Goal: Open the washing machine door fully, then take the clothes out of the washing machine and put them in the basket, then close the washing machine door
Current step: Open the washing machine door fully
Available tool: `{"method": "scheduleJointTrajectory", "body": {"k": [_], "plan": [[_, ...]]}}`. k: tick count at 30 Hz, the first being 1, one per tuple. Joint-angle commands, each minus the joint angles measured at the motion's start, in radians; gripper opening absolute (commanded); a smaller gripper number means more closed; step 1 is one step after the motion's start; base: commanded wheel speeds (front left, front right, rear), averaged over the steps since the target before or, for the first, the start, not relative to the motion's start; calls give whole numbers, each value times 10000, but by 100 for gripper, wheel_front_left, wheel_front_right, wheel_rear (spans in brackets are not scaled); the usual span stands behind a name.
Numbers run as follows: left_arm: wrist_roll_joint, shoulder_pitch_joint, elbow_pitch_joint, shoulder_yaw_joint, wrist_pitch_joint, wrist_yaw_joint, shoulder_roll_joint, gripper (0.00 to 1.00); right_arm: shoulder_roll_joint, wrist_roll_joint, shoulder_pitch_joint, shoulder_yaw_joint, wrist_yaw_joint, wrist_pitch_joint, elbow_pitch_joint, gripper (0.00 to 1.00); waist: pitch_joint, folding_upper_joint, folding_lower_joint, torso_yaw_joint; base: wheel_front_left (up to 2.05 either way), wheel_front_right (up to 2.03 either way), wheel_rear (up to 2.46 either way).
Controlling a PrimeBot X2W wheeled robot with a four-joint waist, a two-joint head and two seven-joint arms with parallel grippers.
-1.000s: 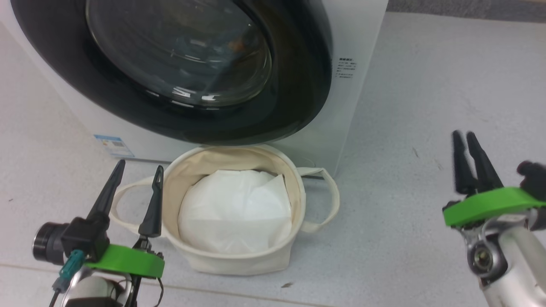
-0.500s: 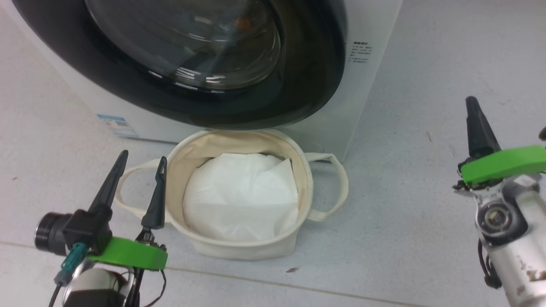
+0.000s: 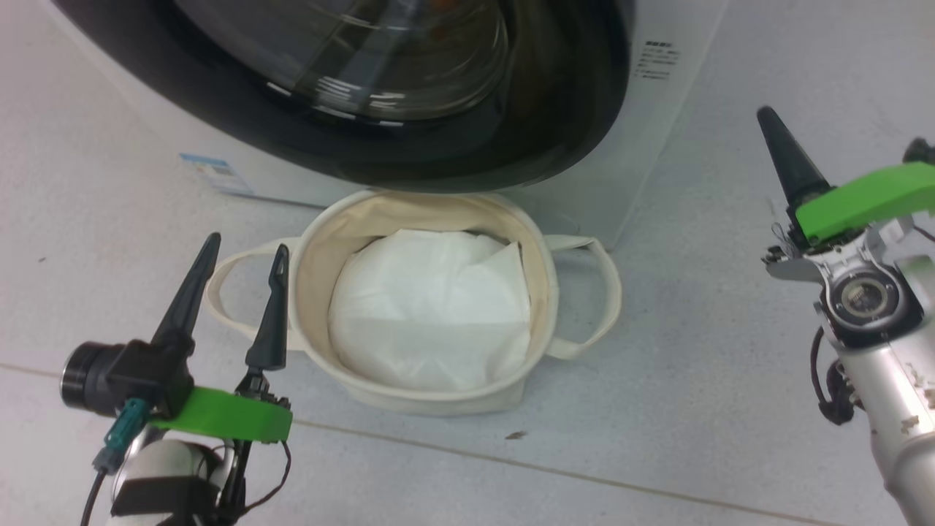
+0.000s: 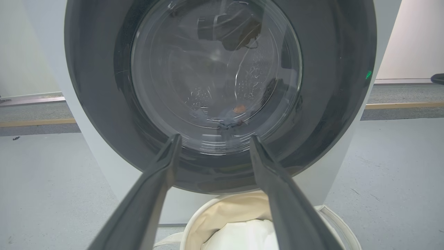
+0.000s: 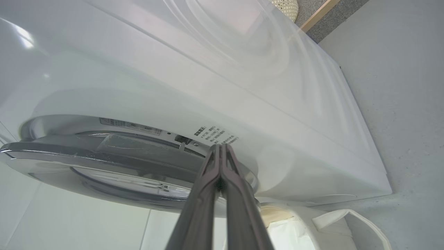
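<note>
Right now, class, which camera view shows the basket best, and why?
The head view: the whole basket shows from above with both handles. Left wrist view catches its upper rim; right wrist view, one handle.

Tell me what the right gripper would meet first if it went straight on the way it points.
Probably the white front of the washing machine, at the printed label beside the washing machine door; depth is unclear.
</note>
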Motion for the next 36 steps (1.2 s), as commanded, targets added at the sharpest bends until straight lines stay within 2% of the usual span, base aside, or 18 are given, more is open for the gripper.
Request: {"method": "scheduleJointTrajectory", "body": {"k": [1, 8, 20, 36], "plan": [[81, -350, -390, 455, -118, -79, 140, 100, -87, 145, -395, 213, 2, 93, -395, 0, 185, 0, -1, 137, 0, 0, 0], [117, -444, -494, 553, -118, -103, 34, 100, 28, 599, -1037, 480, 2, 365, -576, 0, 583, 0, -1, 318, 0, 0, 0], [196, -594, -622, 726, -118, -160, -202, 100, 176, 1700, -2081, 746, 2, 1679, -680, 0, 1089, 0, -1, 499, 0, 0, 0], [337, -615, -768, 920, -118, -218, -458, 100, 579, 1884, -3435, 830, 2, 2098, -373, 0, 1538, 0, -1, 726, 0, 0, 0]]}}
